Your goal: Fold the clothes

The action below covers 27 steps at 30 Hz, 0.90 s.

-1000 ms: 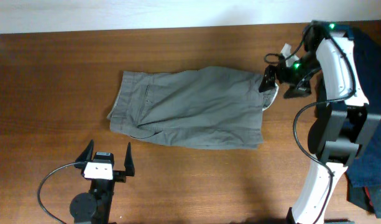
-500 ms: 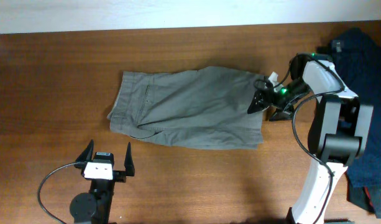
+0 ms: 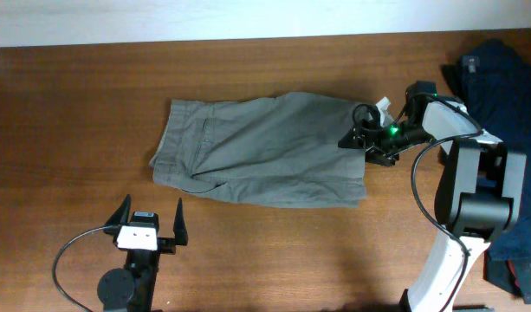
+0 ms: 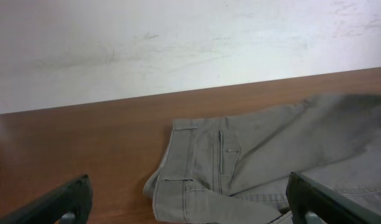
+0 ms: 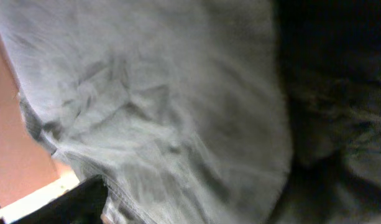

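Note:
The grey-olive shorts (image 3: 265, 152) lie flat in the middle of the table, waistband end to the right. My right gripper (image 3: 359, 139) is low over their right edge. In the right wrist view grey fabric (image 5: 165, 112) fills the frame between the jaws; one finger (image 5: 72, 202) shows far out at the lower left, so the jaws stand open. My left gripper (image 3: 149, 217) rests open and empty in front of the shorts. The left wrist view shows a pocketed end of the shorts (image 4: 240, 168) ahead of it. Dark navy clothes (image 3: 499, 78) lie at the table's right edge.
The right arm's base (image 3: 380, 310) stands at the right, with navy cloth behind and beside it. The left arm's base (image 3: 118, 286) is at the front left. A pale wall (image 4: 178, 43) runs behind the table's far edge.
The right gripper has come down and moved left from above the shorts' right end onto their right edge. The pale waistband lining that showed there is now covered. The left arm has not moved.

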Motion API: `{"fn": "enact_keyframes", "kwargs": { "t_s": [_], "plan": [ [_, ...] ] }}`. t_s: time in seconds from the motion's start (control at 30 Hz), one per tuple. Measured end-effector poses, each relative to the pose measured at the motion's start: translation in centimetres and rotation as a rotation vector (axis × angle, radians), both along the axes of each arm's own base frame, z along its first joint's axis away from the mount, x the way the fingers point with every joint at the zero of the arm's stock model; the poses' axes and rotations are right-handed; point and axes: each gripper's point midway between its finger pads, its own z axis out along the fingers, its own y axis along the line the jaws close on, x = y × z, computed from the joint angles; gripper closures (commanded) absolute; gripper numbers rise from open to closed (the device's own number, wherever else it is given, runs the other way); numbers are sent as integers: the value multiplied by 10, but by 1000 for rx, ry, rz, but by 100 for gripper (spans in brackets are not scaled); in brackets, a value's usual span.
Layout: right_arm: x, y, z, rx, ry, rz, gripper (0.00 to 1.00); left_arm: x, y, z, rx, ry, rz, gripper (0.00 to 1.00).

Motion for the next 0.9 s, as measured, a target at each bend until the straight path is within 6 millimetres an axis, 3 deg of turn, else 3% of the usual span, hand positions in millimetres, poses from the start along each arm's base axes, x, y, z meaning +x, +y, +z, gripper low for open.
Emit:
{"fn": "enact_keyframes", "kwargs": {
  "t_s": [0.2,0.3,0.6,0.73,0.9],
  "plan": [
    [5,-4,-3,-12,15,-48,20,0,0,0,0,0,0,1],
    [15,-10,-3,-32,-26,-65,25,0,0,0,0,0,0,1],
    [63,-61,-3,-151,-229,-153,24,0,0,0,0,0,0,1],
    [82,-71,-2,-203,-318,-162,17,0,0,0,0,0,0,1],
    [88,-81,-1,-260,-321,-180,12,0,0,0,0,0,0,1]
  ]
}}
